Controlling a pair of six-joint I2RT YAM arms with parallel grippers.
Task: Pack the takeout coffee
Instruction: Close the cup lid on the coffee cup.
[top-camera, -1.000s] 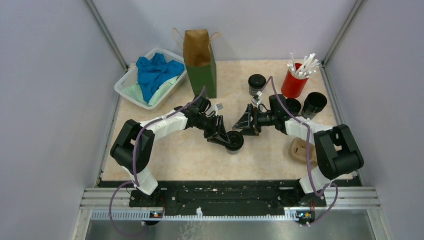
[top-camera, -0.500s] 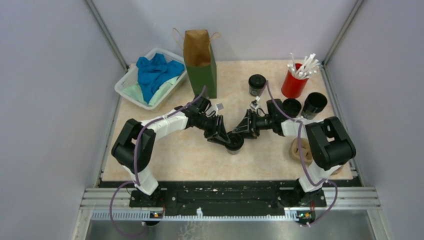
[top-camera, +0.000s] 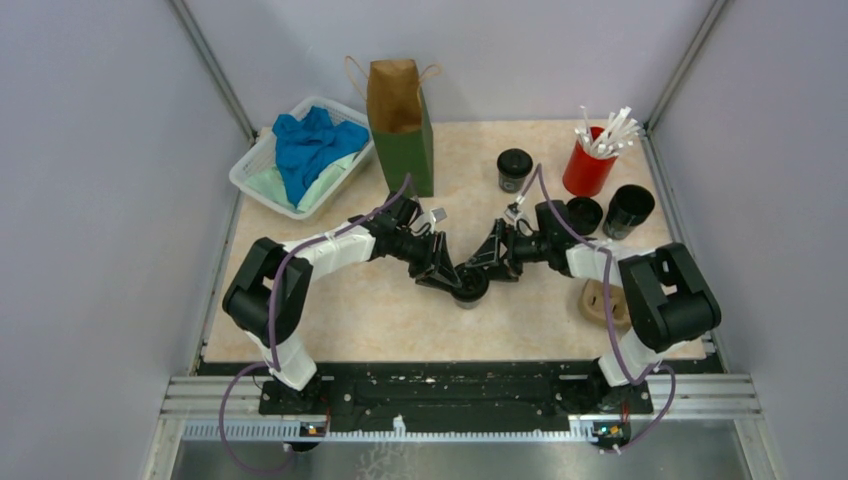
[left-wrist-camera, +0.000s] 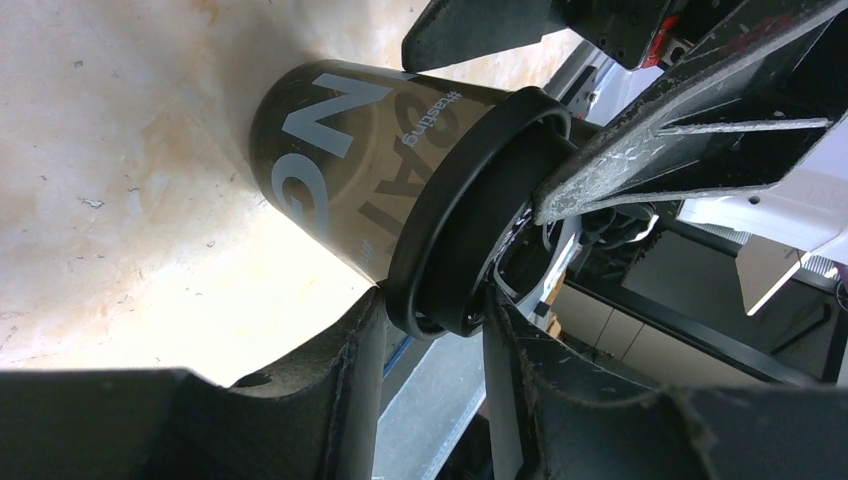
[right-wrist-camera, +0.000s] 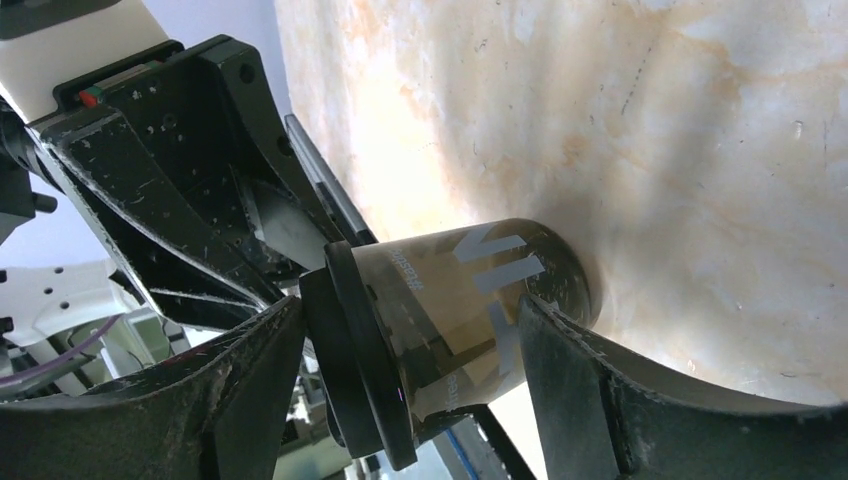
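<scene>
Top external view, everything placed by the upright paper bag (top-camera: 400, 125) at the back of the table (top-camera: 350, 315). Left of the bag and close to it sits a white basket (top-camera: 250, 172) holding a crumpled blue cloth (top-camera: 305, 145).

In front of the bag and a little to its right, nearer the arms, stands a black coffee cup (top-camera: 470, 286) with pale lettering on its side, its base on the tabletop. The left gripper (top-camera: 450, 275) reaches it from the bag's side. The left wrist view shows its fingers (left-wrist-camera: 640, 140) clamped across the cup's round black lid (left-wrist-camera: 470, 230), top and bottom. The right gripper (top-camera: 488, 262) meets the same cup from the side away from the bag. In the right wrist view its fingers (right-wrist-camera: 570, 390) stand wide on either side of the cup body, one at the lid end and one close against the wall near the base. Whether they press the cup cannot be told.

To the right of the bag, level with its foot, a second lidded cup (top-camera: 514, 168) stands alone. Farther right is a red cup (top-camera: 588, 172) full of white sticks (top-camera: 608, 132), and in front of it two more black cups (top-camera: 628, 208) stand side by side. Farthest from the bag, partly hidden under the right arm, lies a tan pulp carrier (top-camera: 600, 300).
</scene>
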